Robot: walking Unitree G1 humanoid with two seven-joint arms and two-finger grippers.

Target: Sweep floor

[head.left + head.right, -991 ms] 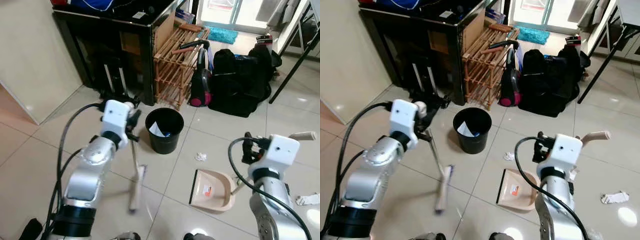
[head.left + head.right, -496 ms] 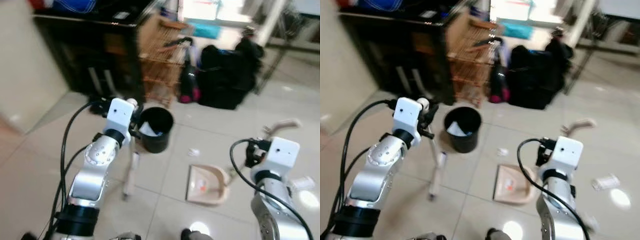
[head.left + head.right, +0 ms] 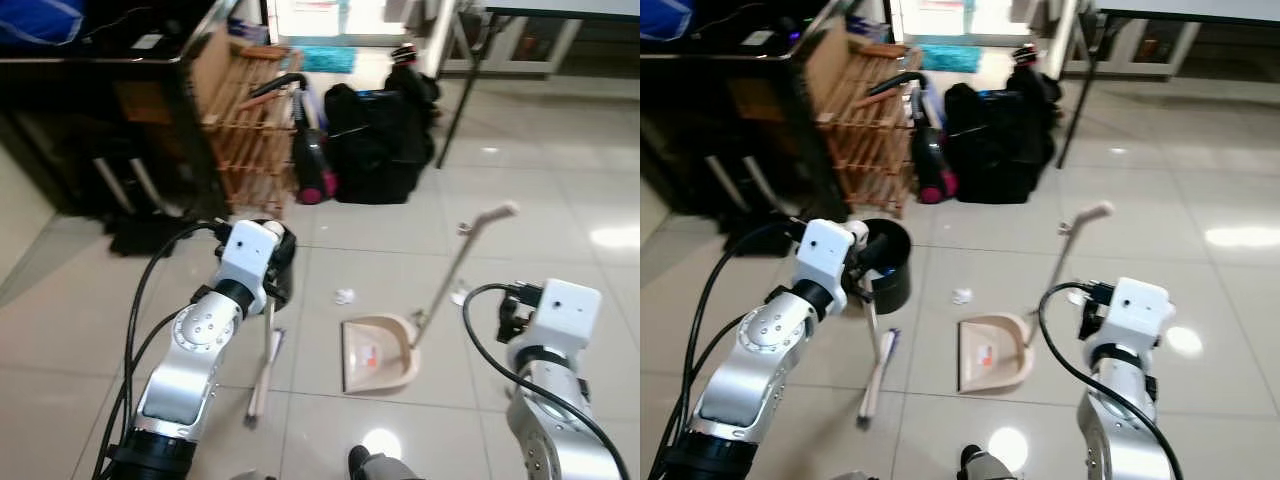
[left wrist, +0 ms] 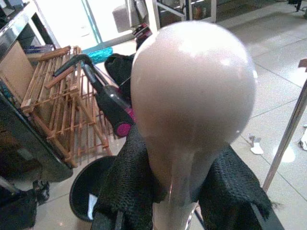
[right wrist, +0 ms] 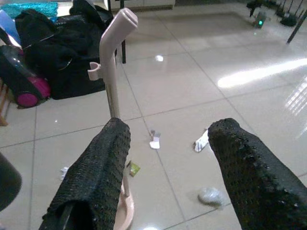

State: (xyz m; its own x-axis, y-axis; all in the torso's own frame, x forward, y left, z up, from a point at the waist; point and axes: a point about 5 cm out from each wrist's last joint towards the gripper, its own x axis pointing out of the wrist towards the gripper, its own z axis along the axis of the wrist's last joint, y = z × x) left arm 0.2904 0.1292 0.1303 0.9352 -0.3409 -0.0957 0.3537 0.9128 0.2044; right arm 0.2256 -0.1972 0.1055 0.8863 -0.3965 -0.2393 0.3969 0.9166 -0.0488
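Broom (image 3: 878,372) left of dustpan (image 3: 990,354), paper scrap (image 3: 961,296) between, bin (image 3: 887,263) behind broom.

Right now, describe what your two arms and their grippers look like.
Both arms are silver metal with rounded joint housings and a white boxy wrist block. A thick black cable loops alongside each arm. The left gripper and right gripper each have two long black fingers with a textured, mesh-like surface.
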